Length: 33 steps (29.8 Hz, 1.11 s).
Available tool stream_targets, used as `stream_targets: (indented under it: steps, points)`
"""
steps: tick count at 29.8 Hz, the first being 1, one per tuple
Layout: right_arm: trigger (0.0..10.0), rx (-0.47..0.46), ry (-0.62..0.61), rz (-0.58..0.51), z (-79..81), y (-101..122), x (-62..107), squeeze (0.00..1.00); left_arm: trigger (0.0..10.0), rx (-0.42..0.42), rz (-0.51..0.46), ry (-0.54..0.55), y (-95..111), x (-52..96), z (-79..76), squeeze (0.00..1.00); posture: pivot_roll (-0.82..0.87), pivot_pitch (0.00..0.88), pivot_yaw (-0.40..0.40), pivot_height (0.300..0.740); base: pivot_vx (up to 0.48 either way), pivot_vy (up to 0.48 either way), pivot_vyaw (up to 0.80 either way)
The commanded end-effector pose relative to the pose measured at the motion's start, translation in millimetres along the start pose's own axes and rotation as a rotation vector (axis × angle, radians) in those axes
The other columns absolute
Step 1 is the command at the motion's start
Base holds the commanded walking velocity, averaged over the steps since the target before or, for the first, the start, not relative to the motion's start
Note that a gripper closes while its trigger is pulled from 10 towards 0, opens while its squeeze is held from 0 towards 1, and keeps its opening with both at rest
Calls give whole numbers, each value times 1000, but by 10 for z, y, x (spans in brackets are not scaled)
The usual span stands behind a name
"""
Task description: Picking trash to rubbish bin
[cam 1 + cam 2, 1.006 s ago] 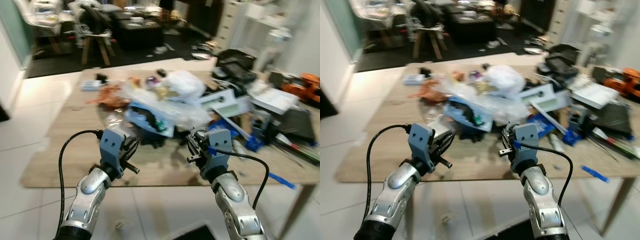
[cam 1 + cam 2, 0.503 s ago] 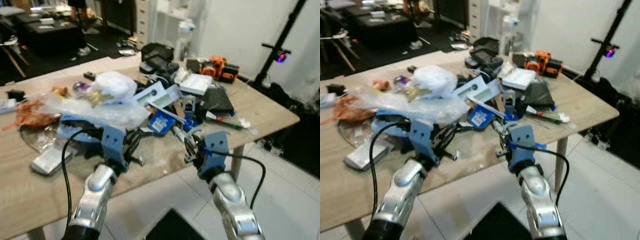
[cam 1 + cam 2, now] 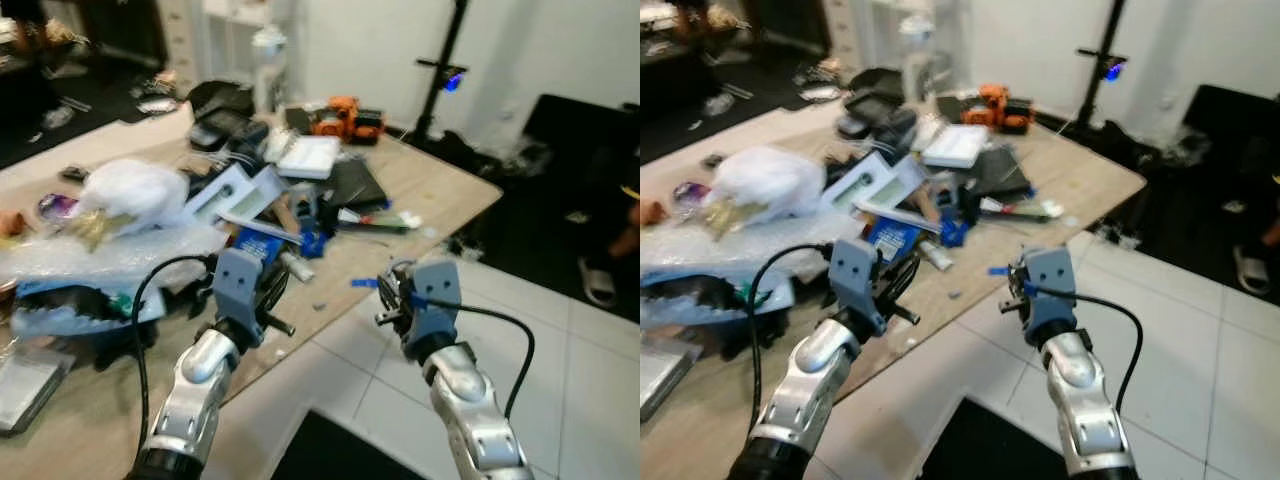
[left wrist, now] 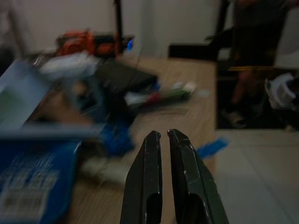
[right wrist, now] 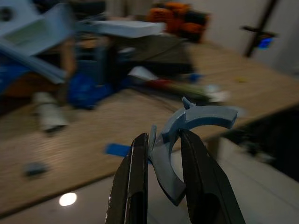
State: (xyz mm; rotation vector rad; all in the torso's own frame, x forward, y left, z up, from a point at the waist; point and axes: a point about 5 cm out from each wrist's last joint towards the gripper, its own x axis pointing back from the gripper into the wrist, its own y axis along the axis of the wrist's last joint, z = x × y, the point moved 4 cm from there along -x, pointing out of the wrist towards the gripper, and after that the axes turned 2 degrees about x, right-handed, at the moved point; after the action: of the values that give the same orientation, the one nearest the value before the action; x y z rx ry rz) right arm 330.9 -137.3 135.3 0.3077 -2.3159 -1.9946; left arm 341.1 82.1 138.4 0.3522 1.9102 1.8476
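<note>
Blue-grey curved scrap clamped in right gripper, cluttered table ahead

Wooden table (image 3: 440,195) runs from 9 to 1 o'clock in the head views, piled with clutter: white plastic bag (image 3: 135,190) at 10 o'clock, clear bubble wrap (image 3: 90,255) under it, blue packet (image 3: 258,245) near centre, orange tool (image 3: 345,115) at 12 o'clock. Both arms are raised in front. Left gripper (image 3: 268,300) hovers over the table's near edge; right gripper (image 3: 385,300) is past the edge, over the white tiled floor (image 3: 600,400).

Right wrist view adds what the head views blur out: the fingers (image 5: 135,186) pinch a blue-grey curved plastic piece (image 5: 187,135), one finger on each side, with a strip of blue tape (image 5: 119,149) on the table beyond. Left wrist view shows its fingers (image 4: 147,186) pressed almost together with nothing between them.

Versus half a second ago, the camera has swung: table corner now sits at 2 o'clock, more floor and a dark stand (image 3: 445,75) in view. A person's foot in a sandal (image 3: 598,283) at 3 o'clock.
</note>
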Motion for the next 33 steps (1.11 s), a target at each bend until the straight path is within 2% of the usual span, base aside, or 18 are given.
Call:
stream_targets:
  steps: [1, 33]
  points:
    - [10000, -2, 4, 11, 27, -35, 3, 0, 10000, -3, 29, 3, -66, 25, 20, 0, -120, 61, -3, 740, 0, 0, -800]
    - [10000, 11, 32, 25, 54, -78, -29, 0, 10000, -10, 21, 17, -86, 30, 49, 0, -121, 43, -23, 740, 0, 0, -800]
